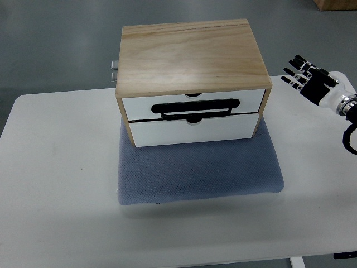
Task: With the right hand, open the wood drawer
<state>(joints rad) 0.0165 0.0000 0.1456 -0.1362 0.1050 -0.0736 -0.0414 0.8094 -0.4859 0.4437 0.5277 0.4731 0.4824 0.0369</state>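
A wooden drawer box (192,56) stands on a blue-grey mat (198,173) at the middle of the white table (56,184). It has two white drawer fronts. The upper drawer (192,105) carries a black loop handle (199,108), and the lower drawer (195,130) sits shut beneath it. My right hand (304,75) hovers at the right edge, well to the right of the box and lower than its top. Its black fingers (295,71) are spread and hold nothing. The left arm is out of sight.
A small metal fitting (114,70) sticks out of the box's back left corner. A black cable (351,139) loops under my right wrist. Grey floor lies beyond the table's far edge, with a cardboard box corner (337,4) at the top right.
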